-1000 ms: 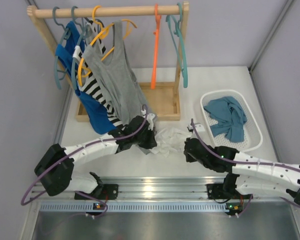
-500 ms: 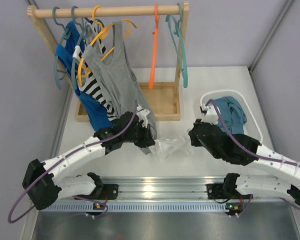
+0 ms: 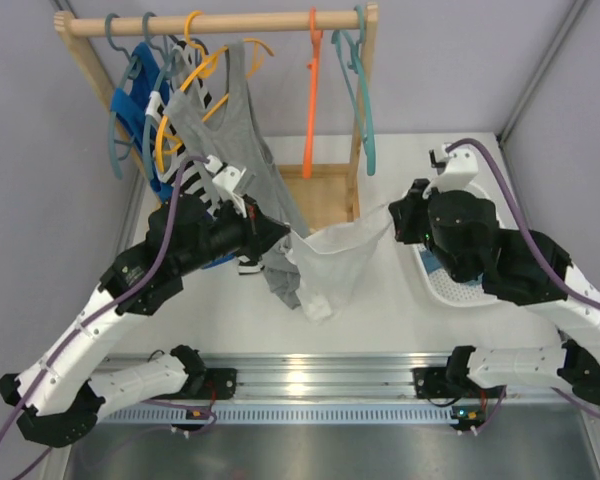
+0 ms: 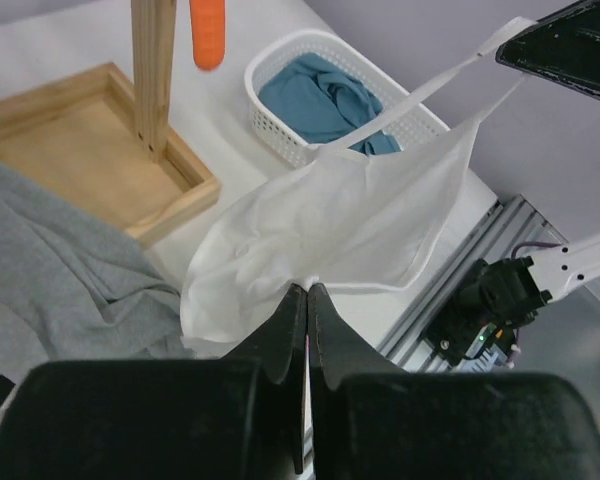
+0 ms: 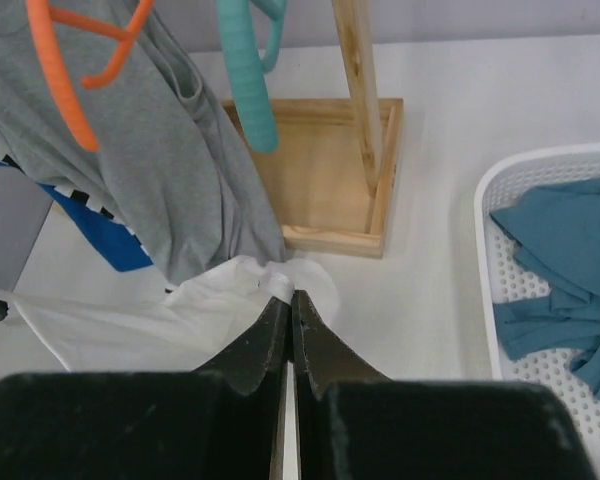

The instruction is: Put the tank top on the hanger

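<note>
Left jaws are pinched shut on a lower edge of the tank top (image 3: 330, 265) and right jaws are shut on its strap end, so the white fabric hangs spread between them above the tabletop (image 3: 400, 310), probably to open it out and show where the neck and armholes lie. Its hanger (image 3: 310, 100) hangs bare on the rail (image 3: 220, 22) beyond and above both jaws, roughly between them, apart from the top, so threading has not yet begun.

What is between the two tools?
The tank top, stretched between the left tool and the right tool, both shut on it. The top view shows this.
</note>
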`<state>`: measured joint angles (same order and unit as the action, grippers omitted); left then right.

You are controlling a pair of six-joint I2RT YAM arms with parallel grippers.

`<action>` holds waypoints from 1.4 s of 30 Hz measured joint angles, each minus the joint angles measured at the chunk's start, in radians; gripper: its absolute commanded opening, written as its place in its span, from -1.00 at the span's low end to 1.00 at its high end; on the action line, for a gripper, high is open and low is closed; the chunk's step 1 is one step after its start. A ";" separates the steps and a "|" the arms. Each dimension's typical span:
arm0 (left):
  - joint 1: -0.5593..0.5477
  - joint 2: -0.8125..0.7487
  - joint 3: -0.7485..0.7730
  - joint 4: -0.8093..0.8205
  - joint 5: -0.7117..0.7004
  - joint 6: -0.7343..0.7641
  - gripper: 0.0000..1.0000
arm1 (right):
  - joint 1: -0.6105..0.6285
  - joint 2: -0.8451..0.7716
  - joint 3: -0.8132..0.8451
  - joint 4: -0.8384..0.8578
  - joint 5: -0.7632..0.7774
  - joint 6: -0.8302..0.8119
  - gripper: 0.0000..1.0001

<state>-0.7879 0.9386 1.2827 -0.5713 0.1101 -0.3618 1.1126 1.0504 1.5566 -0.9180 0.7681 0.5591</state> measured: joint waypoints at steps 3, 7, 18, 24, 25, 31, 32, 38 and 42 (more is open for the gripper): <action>0.000 0.010 0.071 -0.037 -0.023 0.035 -1.00 | -0.016 0.043 0.090 -0.003 0.002 -0.044 -1.00; 0.000 0.030 0.140 -0.059 -0.048 0.084 -1.00 | -0.052 0.093 0.154 0.002 -0.005 -0.083 -1.00; 0.002 0.001 -0.329 0.030 0.150 0.008 -1.00 | -0.062 -0.068 -0.414 0.101 -0.106 0.095 -1.00; -0.013 -0.001 -0.731 0.153 0.280 -0.171 -1.00 | -0.038 -0.189 -0.903 0.156 -0.231 0.350 -1.00; -0.020 0.000 -0.782 0.172 0.294 -0.201 -0.98 | -0.025 -0.206 -0.949 0.154 -0.244 0.386 -0.99; -0.053 -0.002 -0.864 0.251 0.324 -0.284 -0.35 | 0.069 -0.232 -1.029 0.179 -0.269 0.542 -0.46; -0.054 -0.006 -0.864 0.264 0.324 -0.291 -0.32 | 0.084 -0.225 -1.029 0.188 -0.269 0.557 -0.38; -0.055 -0.082 -0.829 0.248 0.292 -0.294 -0.11 | 0.122 -0.178 -1.018 0.192 -0.262 0.601 0.16; -0.055 -0.121 -0.743 0.194 0.248 -0.279 -0.09 | 0.122 -0.185 -0.990 0.183 -0.244 0.605 0.32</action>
<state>-0.8433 0.8173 0.5400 -0.3771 0.3580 -0.6407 1.2350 0.8658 0.5663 -0.7345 0.5243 1.1641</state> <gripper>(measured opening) 0.451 0.643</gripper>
